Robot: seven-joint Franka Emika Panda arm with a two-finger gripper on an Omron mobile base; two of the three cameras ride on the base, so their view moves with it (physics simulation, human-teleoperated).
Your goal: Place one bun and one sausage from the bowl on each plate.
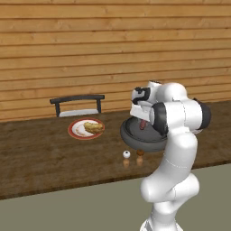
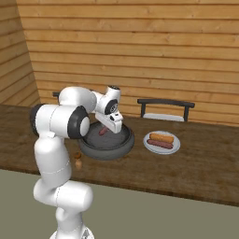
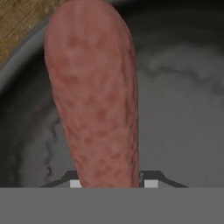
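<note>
Wood counter (image 1: 40, 153) carries bowl (image 1: 135, 140), two plates (image 1: 74, 131), two shakers (image 1: 127, 155).

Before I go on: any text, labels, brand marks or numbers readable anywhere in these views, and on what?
None: there is no readable text in any view.
The bowl, the sausage, the red-rimmed plate, the grey plate and the two shakers carry no print or labels.
The wooden wall and the robot's white arm bear no marks either.

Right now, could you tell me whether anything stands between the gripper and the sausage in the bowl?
Nothing visible does. The gripper is down inside the bowl, its fingertips on either side of the sausage, with no gap showing between them in the hand view.
</note>
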